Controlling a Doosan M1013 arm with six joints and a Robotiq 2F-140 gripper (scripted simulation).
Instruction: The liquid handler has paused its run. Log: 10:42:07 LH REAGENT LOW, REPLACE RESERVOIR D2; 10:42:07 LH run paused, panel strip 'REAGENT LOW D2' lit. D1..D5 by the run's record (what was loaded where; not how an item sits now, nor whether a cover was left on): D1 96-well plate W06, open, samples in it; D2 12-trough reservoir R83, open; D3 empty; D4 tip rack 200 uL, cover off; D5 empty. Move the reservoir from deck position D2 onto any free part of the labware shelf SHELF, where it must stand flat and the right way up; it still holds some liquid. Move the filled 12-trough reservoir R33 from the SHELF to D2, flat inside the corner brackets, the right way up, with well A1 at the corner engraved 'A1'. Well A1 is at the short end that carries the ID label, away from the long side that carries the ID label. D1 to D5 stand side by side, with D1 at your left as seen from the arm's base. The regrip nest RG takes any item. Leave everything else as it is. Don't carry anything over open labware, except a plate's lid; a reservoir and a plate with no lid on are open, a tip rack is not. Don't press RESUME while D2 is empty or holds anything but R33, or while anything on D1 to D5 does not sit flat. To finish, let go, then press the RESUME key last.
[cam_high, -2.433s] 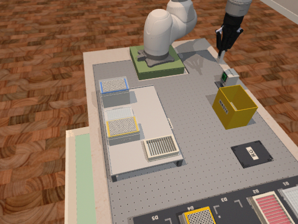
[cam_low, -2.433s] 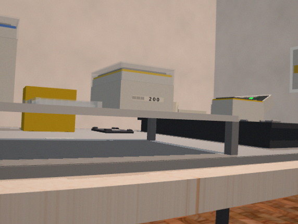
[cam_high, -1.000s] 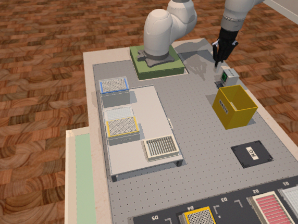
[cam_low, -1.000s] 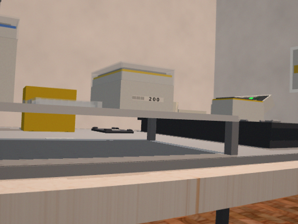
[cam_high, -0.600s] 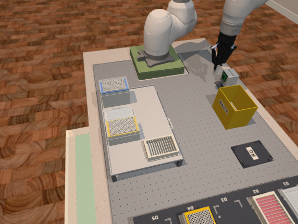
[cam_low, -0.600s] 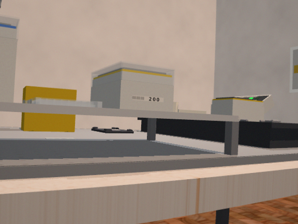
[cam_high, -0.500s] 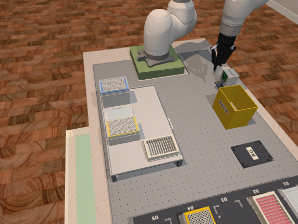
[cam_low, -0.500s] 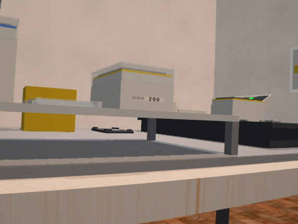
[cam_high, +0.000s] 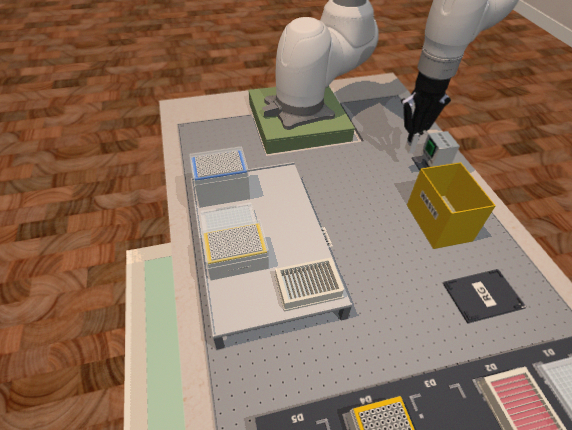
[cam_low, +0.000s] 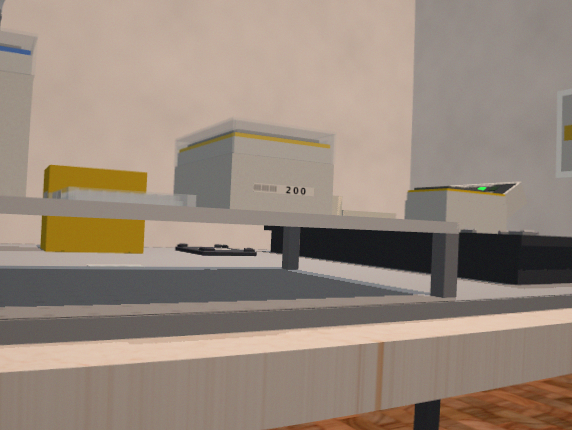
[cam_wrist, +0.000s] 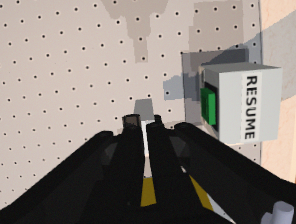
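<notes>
My gripper (cam_high: 411, 141) is shut and empty. It points down at the perforated table just beside the white RESUME box (cam_high: 440, 146). In the wrist view the fingertips (cam_wrist: 145, 120) stand left of the box's green key (cam_wrist: 209, 106), apart from it. A 12-trough reservoir with red liquid (cam_high: 520, 397) sits flat in the D2 brackets at the front right. A pale 12-trough reservoir (cam_high: 310, 283) stands flat and upright on the front right corner of the shelf (cam_high: 260, 245). I cannot read either reservoir's ID label.
The shelf also holds a blue-rimmed tip rack (cam_high: 219, 164) and a covered yellow-rimmed 200 uL tip rack (cam_high: 234, 242). A yellow waste bin (cam_high: 451, 202) stands right next to the RESUME box. The RG nest (cam_high: 484, 295), the D4 tip rack (cam_high: 382, 415) and the D1 plate (cam_high: 557, 375) lie nearer the front.
</notes>
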